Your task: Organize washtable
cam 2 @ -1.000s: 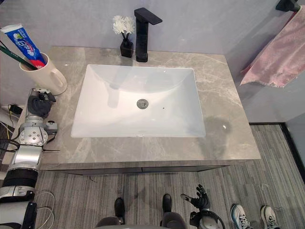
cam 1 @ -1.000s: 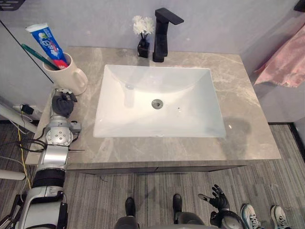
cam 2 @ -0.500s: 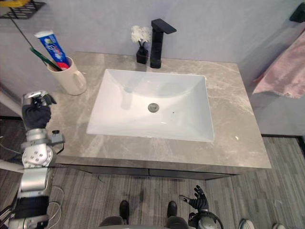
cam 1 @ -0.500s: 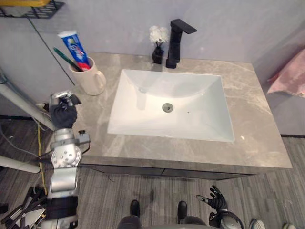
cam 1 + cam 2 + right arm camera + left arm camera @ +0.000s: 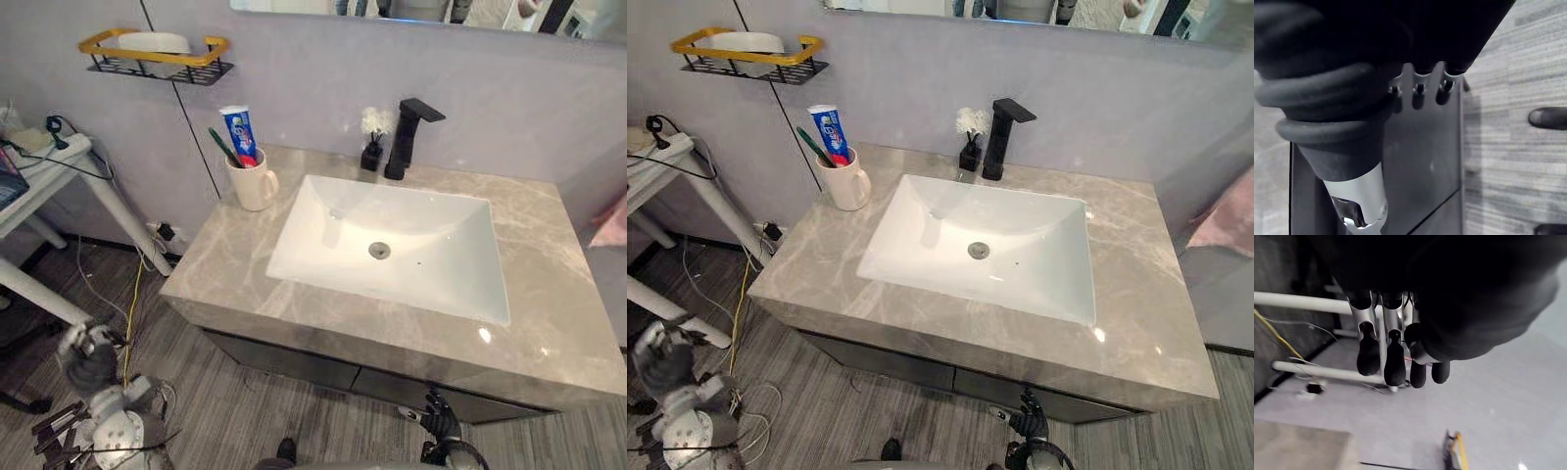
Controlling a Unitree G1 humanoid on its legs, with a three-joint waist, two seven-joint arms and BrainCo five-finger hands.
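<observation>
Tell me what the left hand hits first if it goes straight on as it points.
Likely the white tube leg of the side table, just past the fingertips of the left hand; the grey wall lies behind. Depth is unclear.

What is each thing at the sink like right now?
Mug: upright on the counter, holding toothpaste and toothbrush.
Faucet: no water running.
Sink: empty.
Flower vase: upright beside the faucet.
Left hand: open, fingers straight, holding nothing.
Right hand: open, holding nothing.
</observation>
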